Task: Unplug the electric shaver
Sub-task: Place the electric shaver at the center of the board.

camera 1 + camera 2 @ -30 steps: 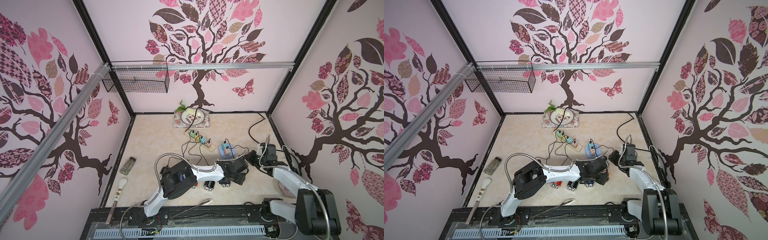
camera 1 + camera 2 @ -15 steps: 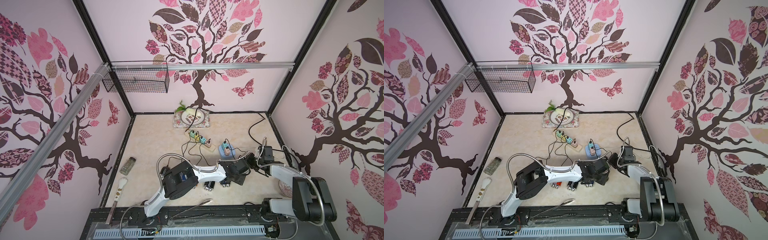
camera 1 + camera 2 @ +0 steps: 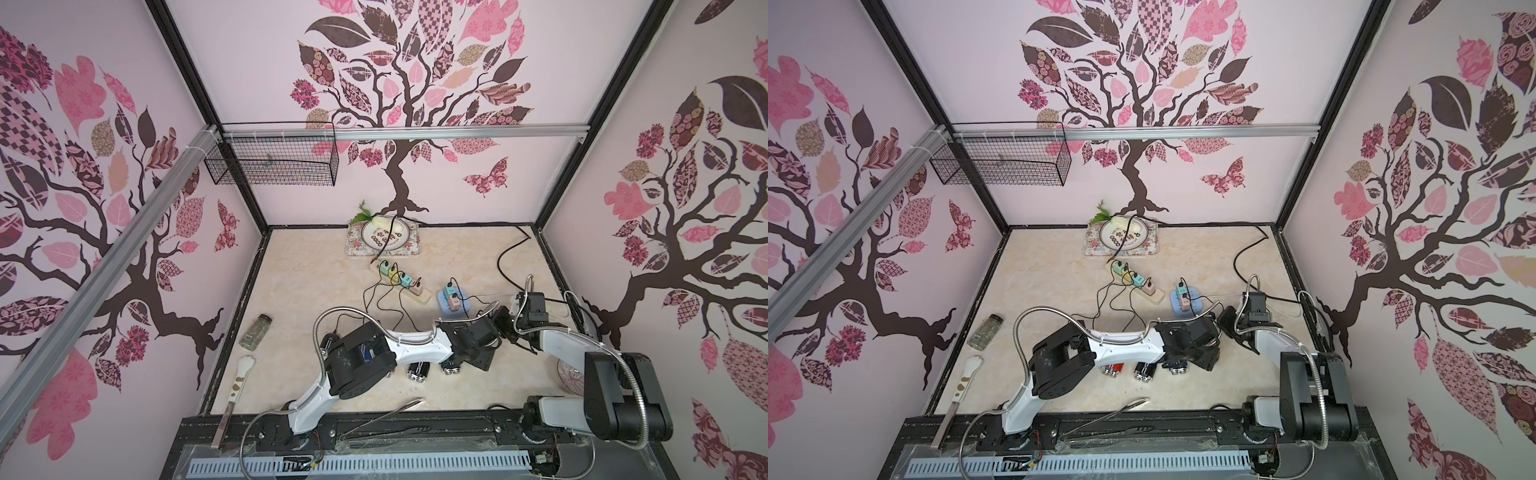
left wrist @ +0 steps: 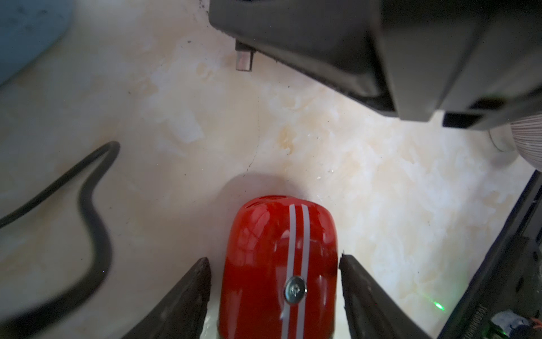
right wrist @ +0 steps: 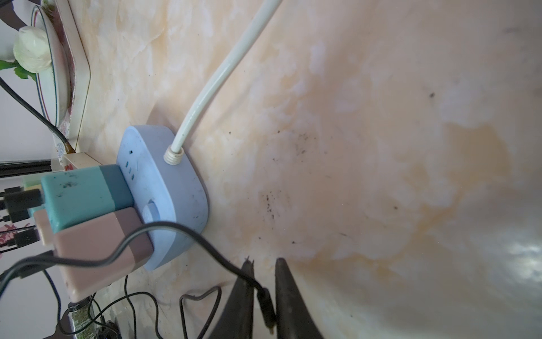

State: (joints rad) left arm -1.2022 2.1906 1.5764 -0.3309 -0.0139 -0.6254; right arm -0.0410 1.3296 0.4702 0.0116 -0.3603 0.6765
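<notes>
Fingers, left: my left fingers [image 4: 187,293] stand apart, one on each side of the red shaver [image 4: 278,249], with a thin gap on both sides. My left gripper [image 4: 272,261] clamps nothing.
Fingers, right: my right fingers [image 5: 290,299] are drawn close together and pinch the black plug [image 5: 265,305]. My right gripper [image 5: 264,261] holds it off the table.
Shaver: it lies on the marbled table [image 4: 293,132], white-striped side up, with its rounded end towards my right gripper.
Plug end: in the left wrist view the plug's metal end [image 4: 243,60] pokes out beneath my right gripper, apart from the shaver, with bare table between them.
Cable: the black cable [image 5: 164,232] loops from the plug back to the pink adapter [image 5: 96,258].
Hub: the pink adapter and the teal adapter [image 5: 79,196] sit side by side in the blue power hub [image 5: 181,187]. A white cord [image 5: 211,85] leaves the hub's side.
Farther out: in both top views a beige power strip [image 3: 409,286] [image 3: 1148,293] carrying more adapters lies just beyond the hub. A glass jar [image 3: 255,330] lies well apart on my left, and a floral tray [image 3: 353,251] sits against the back wall.
</notes>
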